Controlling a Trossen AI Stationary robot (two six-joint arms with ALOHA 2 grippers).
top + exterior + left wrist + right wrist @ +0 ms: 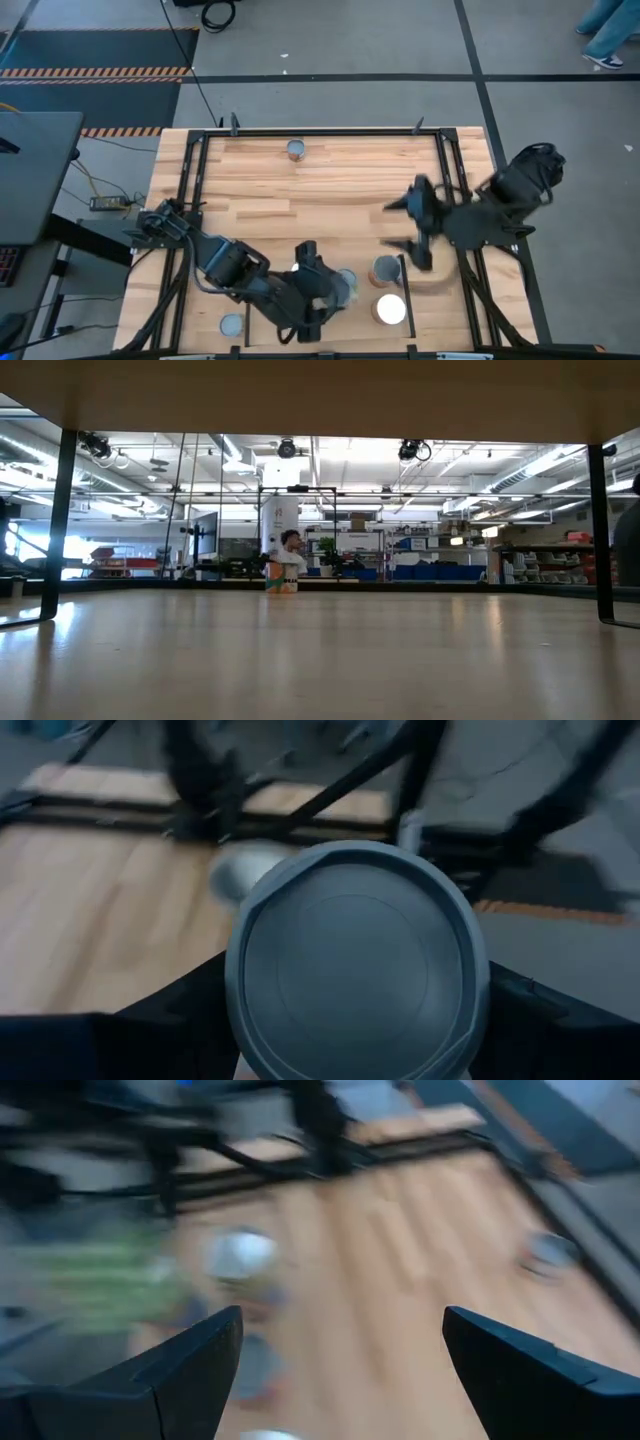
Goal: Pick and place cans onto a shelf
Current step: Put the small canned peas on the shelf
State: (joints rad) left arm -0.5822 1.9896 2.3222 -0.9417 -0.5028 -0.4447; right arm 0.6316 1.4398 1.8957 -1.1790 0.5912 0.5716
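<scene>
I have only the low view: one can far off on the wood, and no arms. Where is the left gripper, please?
Observer: The left gripper is at the edge opposite your can, closed on a grey-topped can.
Operator: And the right one?
Observer: The right gripper is open over the wood on the right, with nothing between its fingers.
Operator: Are other cans waiting?
Observer: Yes, a brown-sided can and a white-topped can stand just beside the left gripper.

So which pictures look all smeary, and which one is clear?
Right wrist view: very smeared, the wood and cans streak into blobs. Left wrist view: the grey can top close up is fairly clear, the background blurred. Low view: sharp, with bright ceiling lights shining on the table.
</scene>
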